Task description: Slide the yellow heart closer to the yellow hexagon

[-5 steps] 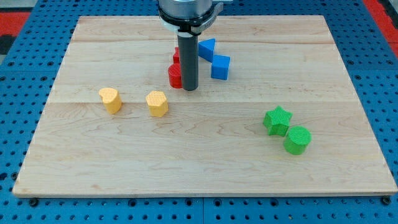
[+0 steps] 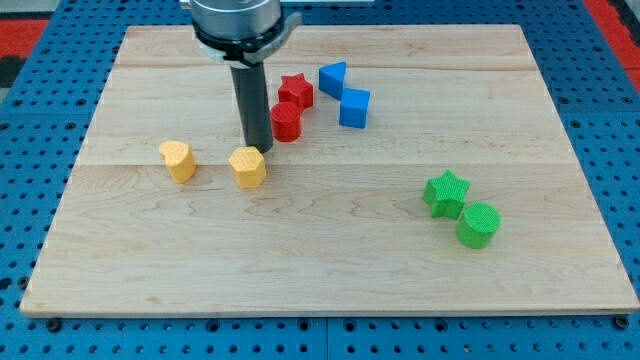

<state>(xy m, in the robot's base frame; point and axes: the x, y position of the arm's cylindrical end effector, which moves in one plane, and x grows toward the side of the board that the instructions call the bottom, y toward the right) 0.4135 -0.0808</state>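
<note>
My tip [image 2: 256, 149] touches the yellow plastic hexagon block [image 2: 247, 167] at its upper right; the yellow plastic heart block [image 2: 177, 160] sits to its left; no writing readable.

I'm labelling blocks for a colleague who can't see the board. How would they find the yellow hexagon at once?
On the wooden board, look left of centre, where two yellow blocks sit side by side. The yellow hexagon is the right one, just below my tip. Its neighbour, the yellow heart, sits further left, alone.

Lab: blue pegboard bench [image 2: 40, 150], wooden board [image 2: 330, 250]
</note>
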